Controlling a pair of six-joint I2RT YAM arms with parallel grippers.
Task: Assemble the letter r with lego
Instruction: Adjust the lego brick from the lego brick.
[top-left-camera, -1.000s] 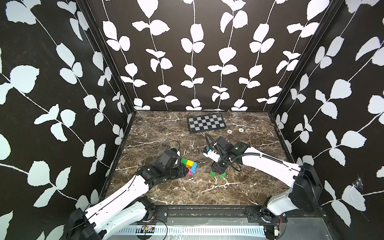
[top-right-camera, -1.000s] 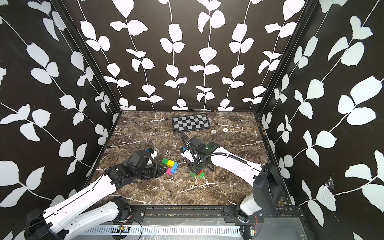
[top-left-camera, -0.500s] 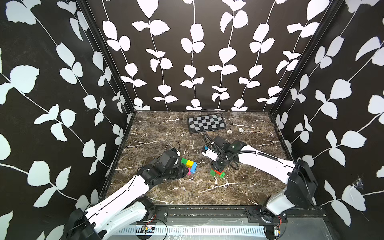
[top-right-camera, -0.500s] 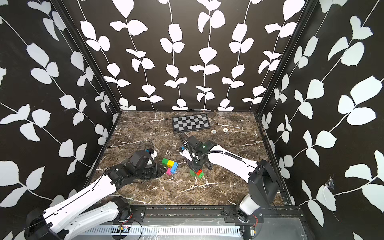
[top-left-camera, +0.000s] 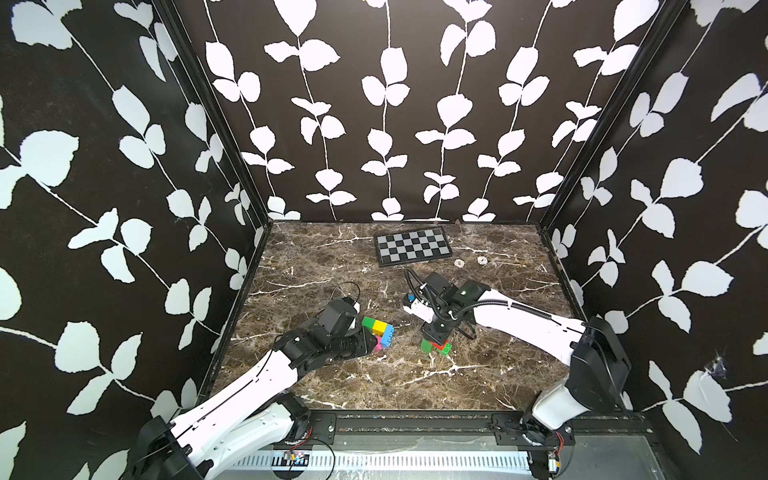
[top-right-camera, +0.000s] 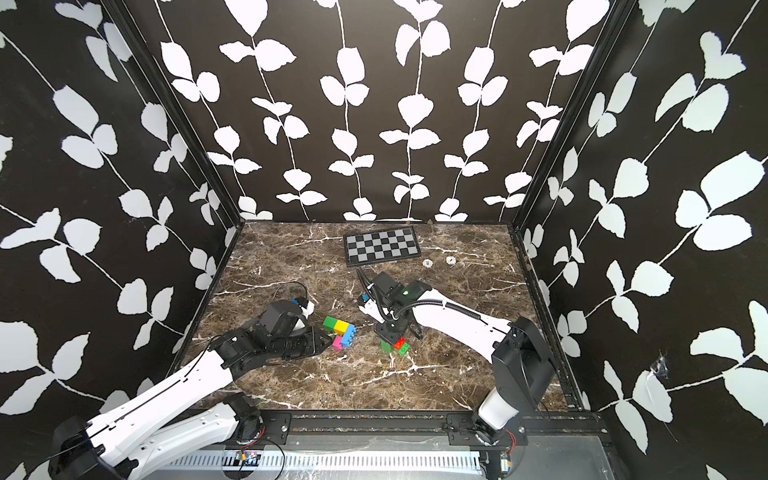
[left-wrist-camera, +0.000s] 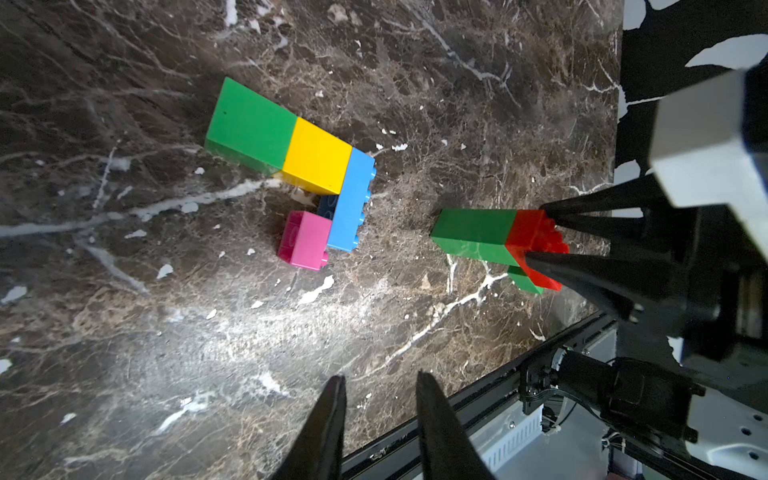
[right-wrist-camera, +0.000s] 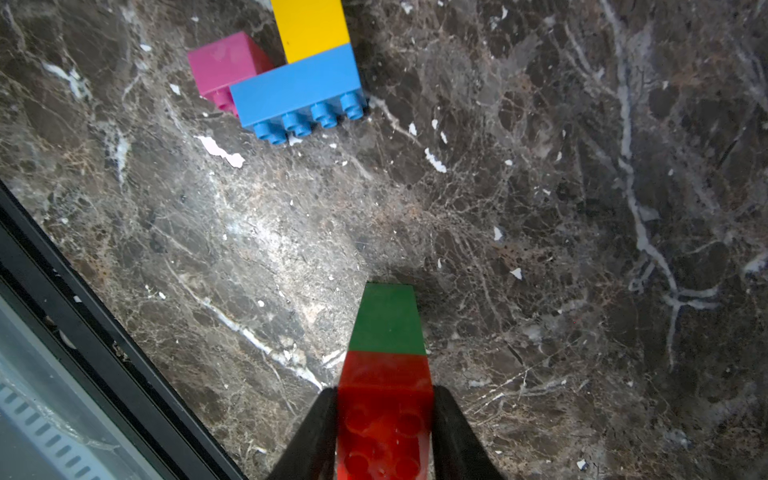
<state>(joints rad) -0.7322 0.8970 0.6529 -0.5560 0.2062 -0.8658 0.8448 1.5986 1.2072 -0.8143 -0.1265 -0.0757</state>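
Observation:
A joined piece of lego lies flat on the marble: green brick (top-left-camera: 368, 322), yellow brick (top-left-camera: 379, 327) and long blue brick (top-left-camera: 387, 334), with a pink brick (top-left-camera: 378, 345) beside the blue one. My left gripper (left-wrist-camera: 380, 380) is open and holds nothing, just short of the pink brick (left-wrist-camera: 305, 239). To the right, my right gripper (right-wrist-camera: 384, 390) is shut on a red brick (right-wrist-camera: 384, 411) that is joined to a green brick (right-wrist-camera: 386, 320). Another small green brick (left-wrist-camera: 523, 282) peeks out under the red one. In both top views this piece (top-right-camera: 395, 347) rests on the table.
A checkerboard (top-left-camera: 413, 247) lies at the back of the table, with two small white rings (top-left-camera: 459, 262) next to it. Black leaf-patterned walls close three sides. A black rail (top-left-camera: 415, 415) runs along the front edge.
My right gripper's jaws have closed on the red brick and the arm has shifted slightly left. The left arm and the green-yellow-blue-pink piece have stayed put.

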